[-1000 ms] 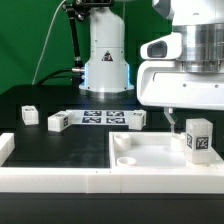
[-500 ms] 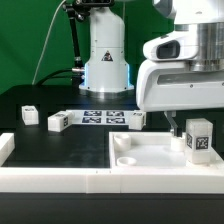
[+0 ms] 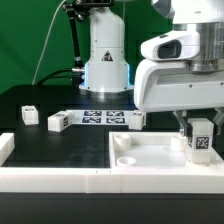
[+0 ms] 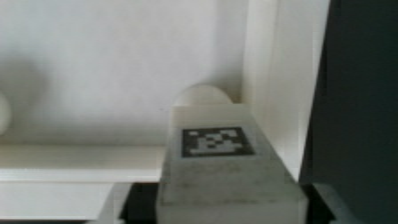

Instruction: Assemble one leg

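The leg [image 3: 201, 142] is a small white upright block with a black-and-white tag. It stands at the corner of the large white panel [image 3: 150, 150], on the exterior view's right. My gripper [image 3: 200, 124] is straight above the leg and leaves its top in view, with one finger [image 3: 185, 122] against its side. In the wrist view the leg [image 4: 217, 170] fills the space between the two dark fingers [image 4: 143, 200], which are closing on both of its sides. The gripper [image 4: 222, 205] is closing on the leg.
Three more white legs lie on the black table behind the panel [image 3: 28, 114], [image 3: 57, 121], [image 3: 135, 120]. The marker board [image 3: 100, 117] lies between them. The robot base [image 3: 106, 55] stands at the back. The panel has a raised rim [image 3: 60, 180] along the front.
The finger seen beside the leg has moved toward it and now lies against its side. The jaws are closing on the leg. The leg has shifted very slightly.
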